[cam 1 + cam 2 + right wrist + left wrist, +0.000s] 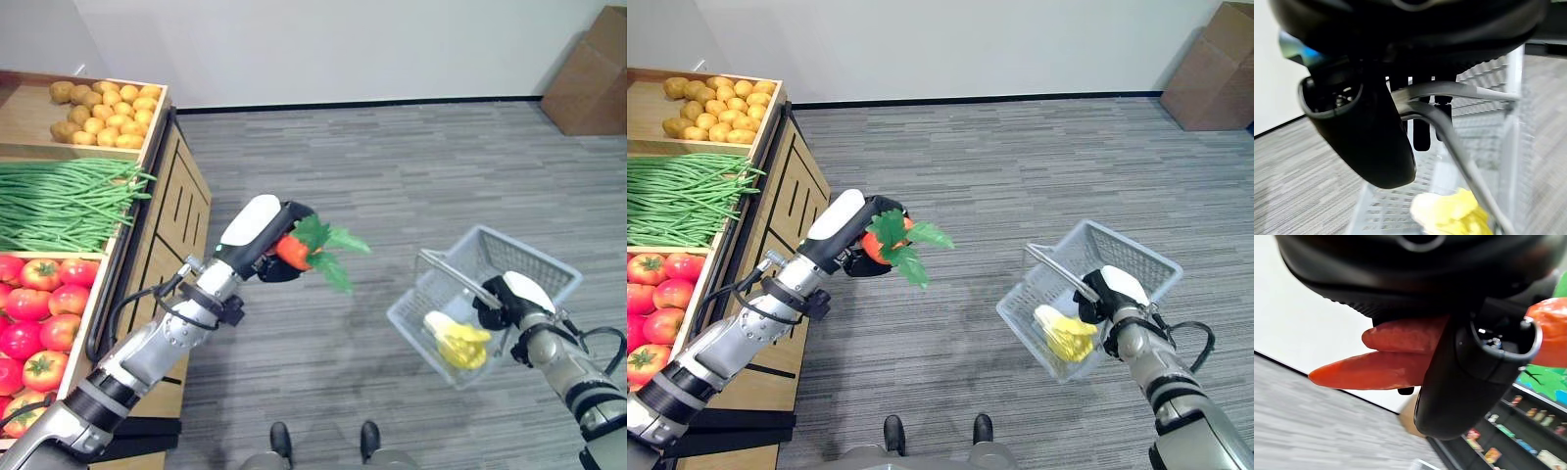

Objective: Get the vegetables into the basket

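My left hand (pixel 265 240) is shut on a bunch of orange carrots (pixel 293 252) with green leaves (pixel 328 250), held in the air over the floor, to the left of the basket. In the left wrist view the carrots (pixel 1376 360) stick out past the thumb (pixel 1469 377). My right hand (pixel 509 299) is shut on the handle (pixel 1449 122) of a grey mesh basket (pixel 544 262), which hangs tilted above the floor at the right. A yellow vegetable (pixel 458 343) lies inside the basket.
A wooden produce stand (pixel 171 186) runs along the left, with potatoes (pixel 103 113), green beans (pixel 64 201) and tomatoes (pixel 39 313) in its bins. A cardboard box (pixel 593 78) sits at the far right by the wall. Grey carpet (pixel 392 166) lies between.
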You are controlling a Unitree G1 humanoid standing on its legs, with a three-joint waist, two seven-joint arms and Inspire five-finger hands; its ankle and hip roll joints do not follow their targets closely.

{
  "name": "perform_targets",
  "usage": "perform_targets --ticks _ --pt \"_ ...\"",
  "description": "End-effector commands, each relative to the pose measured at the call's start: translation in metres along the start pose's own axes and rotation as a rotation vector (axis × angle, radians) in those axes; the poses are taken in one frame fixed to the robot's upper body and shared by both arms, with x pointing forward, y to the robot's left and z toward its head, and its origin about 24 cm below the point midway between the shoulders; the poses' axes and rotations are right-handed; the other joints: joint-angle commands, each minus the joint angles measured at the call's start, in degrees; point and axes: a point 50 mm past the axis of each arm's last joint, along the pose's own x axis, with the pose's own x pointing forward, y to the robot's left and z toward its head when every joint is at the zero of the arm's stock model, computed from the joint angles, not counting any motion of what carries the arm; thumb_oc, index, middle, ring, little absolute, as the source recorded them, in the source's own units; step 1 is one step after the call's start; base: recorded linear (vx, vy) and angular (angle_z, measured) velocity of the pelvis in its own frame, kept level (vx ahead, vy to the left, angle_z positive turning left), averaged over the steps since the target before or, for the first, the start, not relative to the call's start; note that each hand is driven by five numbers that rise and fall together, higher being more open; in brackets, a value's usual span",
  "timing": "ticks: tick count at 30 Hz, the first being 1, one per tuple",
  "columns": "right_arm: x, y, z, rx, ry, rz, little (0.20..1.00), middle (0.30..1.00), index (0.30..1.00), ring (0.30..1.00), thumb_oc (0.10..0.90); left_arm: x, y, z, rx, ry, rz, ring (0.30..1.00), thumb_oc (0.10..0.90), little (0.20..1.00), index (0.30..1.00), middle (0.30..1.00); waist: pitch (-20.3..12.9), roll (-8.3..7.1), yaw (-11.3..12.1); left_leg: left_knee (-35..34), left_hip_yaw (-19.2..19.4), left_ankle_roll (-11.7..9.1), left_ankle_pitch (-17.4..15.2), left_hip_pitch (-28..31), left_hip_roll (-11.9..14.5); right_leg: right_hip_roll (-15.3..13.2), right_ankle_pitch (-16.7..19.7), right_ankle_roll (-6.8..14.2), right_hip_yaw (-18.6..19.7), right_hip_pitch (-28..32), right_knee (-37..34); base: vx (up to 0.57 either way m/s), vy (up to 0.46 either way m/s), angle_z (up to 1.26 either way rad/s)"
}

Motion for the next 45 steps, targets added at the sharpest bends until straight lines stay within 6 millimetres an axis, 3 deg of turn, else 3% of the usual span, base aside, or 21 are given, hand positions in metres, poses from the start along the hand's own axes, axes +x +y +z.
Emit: perform_targets --ticks 1,5,7,10,11,12,13,15,16,18,25,35,45 --pt "0.014 -0.058 0.021 -0.016 -0.076 -0.213 0.3 0.3 0.3 0.3 0.4 0.03 0.023 0.043 -0.042 -0.263 0.099 0.3 0.4 0.3 0.3 0.3 -6.0 -2.79 1.4 0.0 -1.0 -5.4 -1.1 0.3 3.9 -5.2 3.0 4.9 -0.8 -1.8 0.1 0.0 0.0 0.0" --pt "0.021 -0.068 0.05 -0.024 -0.173 -0.211 0.3 0.3 0.3 0.3 0.4 0.041 0.017 0.053 -0.032 -0.322 0.042 0.3 0.4 0.3 0.3 0.3 -6.3 -2.43 1.2 0.0 -0.7 -5.5 -1.3 0.8 4.1 -5.0 3.0 4.8 -0.6 -1.7 0.1 0.01 -0.002 -0.01" --pt "0.021 -0.068 0.05 -0.023 -0.173 -0.212 0.3 0.3 0.3 0.3 0.4 0.042 0.017 0.053 -0.031 -0.323 0.042 0.3 0.4 0.3 0.3 0.3 -6.3 -2.43 1.2 0.0 -0.7 -5.5 -1.3 0.8 4.1 -5.0 3.0 4.8 -0.6 -1.7 0.1 0.0 0.0 -0.02" --pt "0.025 -0.072 0.082 0.072 -0.268 -0.223 0.3 0.3 0.3 0.3 0.4 0.049 0.011 0.059 -0.045 -0.349 0.014 0.3 0.4 0.3 0.3 0.3 -6.4 -2.09 1.0 0.0 -0.5 -5.5 -1.4 1.3 4.4 -4.8 2.7 4.6 0.0 -1.6 0.0 0.04 -0.01 -0.04" --pt "0.025 -0.072 0.082 0.072 -0.268 -0.223 0.3 0.3 0.3 0.3 0.4 0.049 0.011 0.059 -0.045 -0.349 0.014 0.3 0.4 0.3 0.3 0.3 -6.4 -2.09 1.0 0.0 -0.5 -5.5 -1.4 1.3 4.4 -4.8 2.7 4.6 0.0 -1.6 0.0 0.03 -0.005 -0.06" --pt "0.025 -0.073 0.099 0.139 -0.325 -0.234 0.3 0.3 0.3 0.3 0.4 0.051 0.007 0.059 -0.049 -0.347 0.007 0.3 0.4 0.3 0.3 0.3 -6.4 -1.94 0.9 0.0 -0.3 -5.5 -1.4 1.5 4.5 -4.7 2.7 4.5 0.2 -1.7 0.0 0.0 0.0 0.0" --pt "0.025 -0.073 0.099 0.139 -0.325 -0.234 0.3 0.3 0.3 0.3 0.4 0.051 0.007 0.059 -0.049 -0.347 0.007 0.3 0.4 0.3 0.3 0.3 -6.4 -1.94 0.9 0.0 -0.3 -5.5 -1.4 1.5 4.5 -4.7 2.7 4.5 0.2 -1.7 0.0 0.02 0.0 -0.05" --pt "0.019 -0.078 0.136 0.223 -0.471 -0.244 0.3 0.3 0.3 0.3 0.4 0.053 0.001 0.062 -0.047 -0.359 -0.018 0.3 0.4 0.3 0.3 0.3 -6.3 -1.6 0.5 0.0 0.0 -5.4 -1.5 1.7 4.5 -4.6 2.5 4.4 0.7 -1.8 0.0 0.02 -0.001 -0.06" --pt "0.019 -0.078 0.135 0.223 -0.47 -0.243 0.3 0.3 0.3 0.3 0.4 0.053 0.001 0.062 -0.047 -0.359 -0.018 0.3 0.4 0.3 0.3 0.3 -6.3 -1.61 0.6 0.0 0.0 -5.4 -1.5 1.8 4.5 -4.6 2.5 4.4 0.8 -1.8 0.0 0.02 -0.005 -0.05" --pt "0.013 -0.078 0.155 0.293 -0.554 -0.241 0.3 0.3 0.3 0.3 0.4 0.052 -0.007 0.059 -0.03 -0.347 -0.043 0.3 0.4 0.3 0.3 0.3 -6.4 -1.54 0.3 0.0 0.2 -5.4 -1.7 1.9 4.7 -4.5 2.3 4.4 0.9 -1.8 0.0 0.02 -0.004 -0.09" --pt "0.0 -0.076 0.182 0.402 -0.683 -0.215 0.3 0.3 0.3 0.3 0.4 0.05 -0.036 0.05 0.071 -0.324 -0.173 0.3 0.4 0.3 0.3 0.3 -6.4 -1.66 -0.3 0.0 0.6 -5.3 -1.9 2.1 4.7 -4.3 2.0 4.3 1.3 -1.9 0.0 0.02 0.001 -0.06" --pt "-0.015 -0.085 0.211 0.411 -0.826 -0.201 0.3 0.3 0.3 0.3 0.4 0.042 -0.075 0.027 0.142 -0.239 -0.319 0.3 0.4 0.3 0.3 0.3 -6.3 -2.25 -0.9 0.0 1.1 -5.2 -2.3 2.3 4.8 -4.1 1.8 4.4 2.0 -2.1 0.1 0.0 0.001 -0.01" --pt "-0.031 -0.079 0.234 0.47 -0.943 -0.126 0.3 0.3 0.3 0.3 0.4 0.045 -0.097 -0.002 0.211 -0.102 -0.354 0.3 0.4 0.3 0.3 0.3 -6.4 -2.44 -1.5 0.0 1.4 -5.1 -2.3 2.5 4.8 -4.3 1.7 4.4 2.1 -2.0 0.2 0.0 0.0 0.0"
